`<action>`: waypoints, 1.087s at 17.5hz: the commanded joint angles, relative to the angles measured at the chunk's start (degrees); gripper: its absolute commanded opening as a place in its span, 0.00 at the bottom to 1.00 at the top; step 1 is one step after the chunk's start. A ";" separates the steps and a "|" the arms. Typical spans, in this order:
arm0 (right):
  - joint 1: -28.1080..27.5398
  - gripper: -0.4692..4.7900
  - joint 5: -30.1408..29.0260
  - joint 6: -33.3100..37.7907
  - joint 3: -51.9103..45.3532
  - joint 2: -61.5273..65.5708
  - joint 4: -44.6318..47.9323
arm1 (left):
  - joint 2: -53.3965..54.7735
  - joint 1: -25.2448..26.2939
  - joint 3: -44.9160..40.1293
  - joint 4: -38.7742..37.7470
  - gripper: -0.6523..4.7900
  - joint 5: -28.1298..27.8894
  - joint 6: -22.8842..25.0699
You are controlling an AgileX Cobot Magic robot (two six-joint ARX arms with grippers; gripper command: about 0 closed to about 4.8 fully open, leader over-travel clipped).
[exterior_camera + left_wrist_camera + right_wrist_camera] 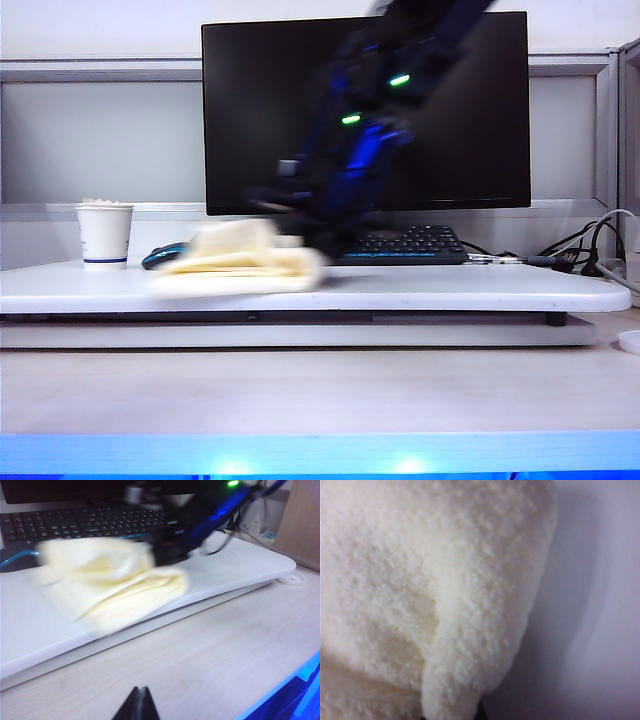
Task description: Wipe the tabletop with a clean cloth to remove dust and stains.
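The right gripper [167, 555], a dark blurred shape in the upper middle of the left wrist view, is clenched on the cloth [112, 582], pinching one end of the fluffy cream towel; its jaws themselves are buried in the pile, and the right wrist view is almost filled with the cloth's nap. The cloth lies on the white tabletop [450, 290], left of centre in the exterior view, its folded layers trailing toward the left. To wipe well, my judgement is that the arm should keep the cloth pressed flat with even downward force, sweep in straight overlapping passes, and stop short of the paper cup [104, 236] at the left edge and the keyboard [410, 245] behind, since a bunched cloth would skip patches or snag them. The left gripper [136, 705], at the bottom middle of its own wrist view, has its jaws pressed together, holding nothing, above the beige desk [210, 650].
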 commanded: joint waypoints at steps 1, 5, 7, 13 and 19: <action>-4.70 0.07 7.13 -4.22 -5.97 -4.28 -7.06 | 0.02 0.07 -0.07 -0.13 0.11 -0.07 -0.15; -13.00 0.07 8.13 -6.91 -18.08 -13.51 -6.16 | 0.02 0.07 -0.07 -0.13 0.11 -0.24 -0.15; -18.32 0.07 8.41 -8.50 -25.90 -20.04 -4.42 | 0.02 0.07 -0.07 -0.13 0.11 -0.22 -0.15; -17.44 0.07 10.23 -12.87 -30.40 -24.76 1.55 | 0.02 0.04 -0.07 -0.13 0.11 -0.22 -0.17; 2.16 0.07 8.63 -6.88 -22.21 -10.05 6.73 | 0.02 0.04 -0.07 -0.11 0.11 -0.17 -0.57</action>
